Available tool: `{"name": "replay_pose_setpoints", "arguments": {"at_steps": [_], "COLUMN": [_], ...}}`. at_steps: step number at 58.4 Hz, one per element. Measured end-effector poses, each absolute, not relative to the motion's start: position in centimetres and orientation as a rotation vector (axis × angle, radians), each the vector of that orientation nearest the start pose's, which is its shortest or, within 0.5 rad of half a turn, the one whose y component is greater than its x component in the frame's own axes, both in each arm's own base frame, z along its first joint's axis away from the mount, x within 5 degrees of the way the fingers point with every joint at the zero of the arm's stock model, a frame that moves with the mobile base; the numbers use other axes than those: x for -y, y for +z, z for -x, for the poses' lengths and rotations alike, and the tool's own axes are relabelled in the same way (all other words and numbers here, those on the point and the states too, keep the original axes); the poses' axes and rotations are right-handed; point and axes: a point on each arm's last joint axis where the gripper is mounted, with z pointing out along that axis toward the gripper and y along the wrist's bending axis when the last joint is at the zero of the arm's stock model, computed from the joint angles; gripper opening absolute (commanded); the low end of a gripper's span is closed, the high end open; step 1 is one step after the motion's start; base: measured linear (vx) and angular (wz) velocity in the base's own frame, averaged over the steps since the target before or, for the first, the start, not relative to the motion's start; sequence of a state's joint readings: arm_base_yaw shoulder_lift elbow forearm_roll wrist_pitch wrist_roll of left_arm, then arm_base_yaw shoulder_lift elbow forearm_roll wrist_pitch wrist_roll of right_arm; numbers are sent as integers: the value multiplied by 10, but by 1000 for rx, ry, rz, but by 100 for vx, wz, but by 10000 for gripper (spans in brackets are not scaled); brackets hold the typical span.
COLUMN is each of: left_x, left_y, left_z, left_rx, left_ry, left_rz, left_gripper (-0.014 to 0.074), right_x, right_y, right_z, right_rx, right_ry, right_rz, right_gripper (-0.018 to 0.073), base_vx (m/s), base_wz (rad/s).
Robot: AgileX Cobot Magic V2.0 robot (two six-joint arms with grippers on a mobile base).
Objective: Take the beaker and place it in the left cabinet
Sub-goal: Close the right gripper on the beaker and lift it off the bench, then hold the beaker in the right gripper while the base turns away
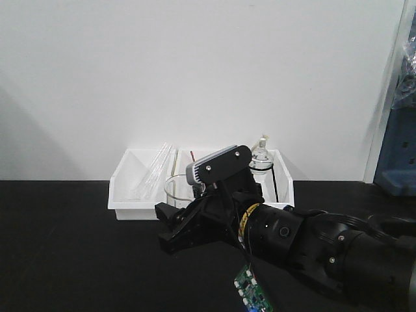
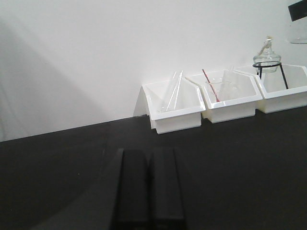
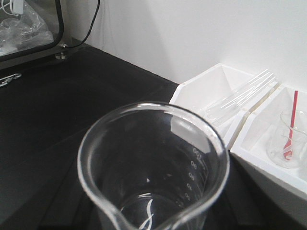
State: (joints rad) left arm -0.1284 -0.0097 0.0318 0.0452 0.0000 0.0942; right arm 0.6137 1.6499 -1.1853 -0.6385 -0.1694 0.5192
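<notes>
Beaker upright in right tool, axis vertical, spout toward wrist.

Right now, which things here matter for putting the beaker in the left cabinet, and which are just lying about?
Job: beaker, right gripper holding it; left cabinet not clearly in view.
Lying about: three white bins, glass tubes, small beaker with red rod, round flask on black stand.
</notes>
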Motion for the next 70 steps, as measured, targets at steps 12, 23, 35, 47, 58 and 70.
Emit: {"name": "replay_pose_setpoints", "arguments": {"at_steps": [12,23,35,47,58,70], "left_x": [7,7,7,7,7,7], "left_y": [203,203,203,203,203,203], "left_z": [-56,-56,-56,-56,-56,-56], "left_rx": [-1492,-1492,-1492,-1492,-1492,-1492], "left_ry": [9,9,9,9,9,9], "left_rz": [-201,-201,-201,-201,-201,-201], "left_gripper": [1,1,1,1,1,1], "right_x": [-232,-232,-232,-232,-232,-232], "right_y": [308,308,307,307,307,307], "right_z": [-314,-314,-314,-314,-314,-314], "right_rx": [-1690,-1690,-1692,-1693,-1694,-1694], "right_ry": [443,443,442,441,440,440], "right_rz": [718,718,717,717,717,717], "right_gripper": [-1,-1,-1,-1,-1,-1], "base_vx": [-4,-9,-12,-12,-14,-14], "base_wz": [0,1,16,44,55,58]}}
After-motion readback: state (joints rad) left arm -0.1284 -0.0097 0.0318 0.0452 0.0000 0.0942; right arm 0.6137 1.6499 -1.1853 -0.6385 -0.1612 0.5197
